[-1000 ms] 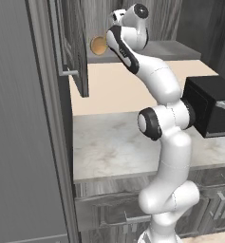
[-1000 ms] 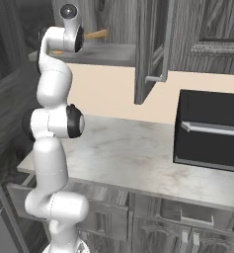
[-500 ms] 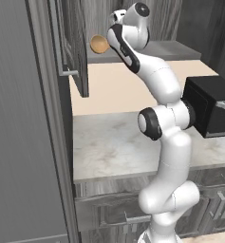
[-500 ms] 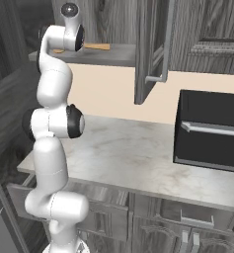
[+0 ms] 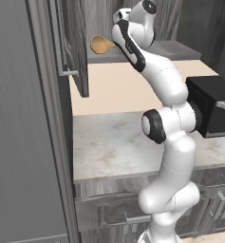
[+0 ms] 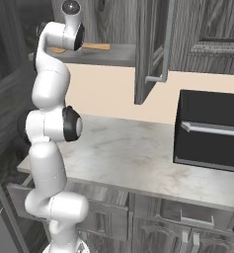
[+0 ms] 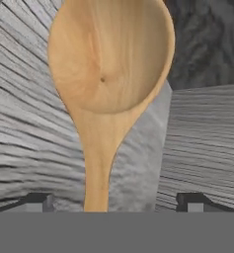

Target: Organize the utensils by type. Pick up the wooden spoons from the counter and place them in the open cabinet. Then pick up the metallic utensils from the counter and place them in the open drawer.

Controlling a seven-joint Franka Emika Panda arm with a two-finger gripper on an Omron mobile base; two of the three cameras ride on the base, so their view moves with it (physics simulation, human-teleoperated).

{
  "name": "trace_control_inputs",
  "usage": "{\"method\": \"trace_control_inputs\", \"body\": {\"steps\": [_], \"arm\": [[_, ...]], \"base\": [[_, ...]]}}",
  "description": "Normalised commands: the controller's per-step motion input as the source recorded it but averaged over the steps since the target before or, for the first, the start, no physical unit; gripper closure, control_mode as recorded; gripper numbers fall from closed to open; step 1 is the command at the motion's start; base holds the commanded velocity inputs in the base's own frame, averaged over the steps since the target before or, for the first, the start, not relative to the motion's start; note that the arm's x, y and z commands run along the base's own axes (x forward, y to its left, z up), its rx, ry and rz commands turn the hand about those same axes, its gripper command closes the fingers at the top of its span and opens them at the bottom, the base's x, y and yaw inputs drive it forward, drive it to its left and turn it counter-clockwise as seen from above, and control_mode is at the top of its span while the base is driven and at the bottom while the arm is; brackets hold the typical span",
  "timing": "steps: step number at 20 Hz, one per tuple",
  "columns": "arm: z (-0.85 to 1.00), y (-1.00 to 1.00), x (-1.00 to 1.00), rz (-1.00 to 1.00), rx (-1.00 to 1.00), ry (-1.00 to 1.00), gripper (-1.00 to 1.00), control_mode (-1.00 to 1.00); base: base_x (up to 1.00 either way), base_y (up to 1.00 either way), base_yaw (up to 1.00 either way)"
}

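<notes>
Hand view shows the wooden spoon (image 7: 108, 79) lying on the cabinet (image 7: 202, 143) shelf, its bowl well ahead of the fingertips (image 7: 37, 201) and its handle running back between them toward the bottom edge. The two tips stand wide apart, each clear of the handle with shelf showing on either side, so the gripper (image 7: 113, 202) is open and holds nothing; I judge the spoon released and resting on the shelf. To finish this step well, the hand should back straight out along the handle's line, keeping the fingers spread and level so neither tip catches the wood and drags it off the shelf, and it should stay clear of the open door (image 5: 78, 52) on the way down to the counter (image 5: 114, 147). In the left base view the spoon's bowl (image 5: 100, 44) pokes out beyond the arm on the shelf; in the right base view its handle (image 6: 96, 47) shows beside the wrist. Hard to tell: the handle's end is cut off at the bottom of the hand view, whether a second wooden spoon already lies on the shelf, and where the metallic utensils and the drawer are, since the arm covers much of the shelf and counter.
</notes>
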Motion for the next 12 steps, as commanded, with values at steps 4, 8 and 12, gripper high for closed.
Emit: {"method": "trace_control_inputs", "body": {"steps": [4,8,12], "arm": [[-0.04,-0.18,-0.38,0.00,0.13,-0.18,-1.00,-1.00],[-0.05,-0.33,-0.64,0.00,0.14,-0.24,-1.00,-1.00],[-0.12,-0.29,-0.97,-0.01,0.12,-0.25,-1.00,-1.00]], "base": [[0.00,0.00,0.00],[0.00,0.00,0.00],[0.00,0.00,0.00]]}}
